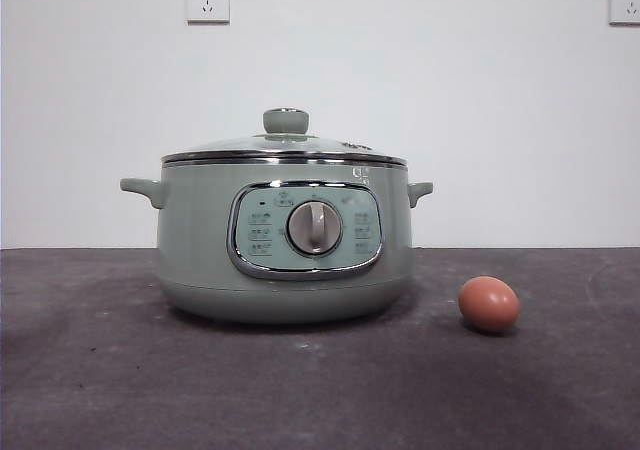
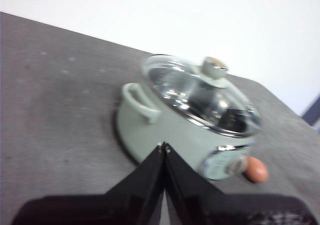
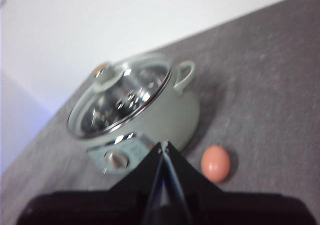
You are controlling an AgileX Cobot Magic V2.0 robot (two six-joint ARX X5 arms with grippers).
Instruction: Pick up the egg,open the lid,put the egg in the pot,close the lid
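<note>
Nothing begun yet: egg lying on the counter just beside the lidded pot, right pincer and left pincer both closed, needing to open over the egg first

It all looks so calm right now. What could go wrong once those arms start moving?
The egg lies loose on the table beside the pot; a nudge might roll it, and a hard squeeze could crack it. The lid offers only a small knob, so it might slip. Both the left pincer and right pincer are shut, away from everything.
</note>
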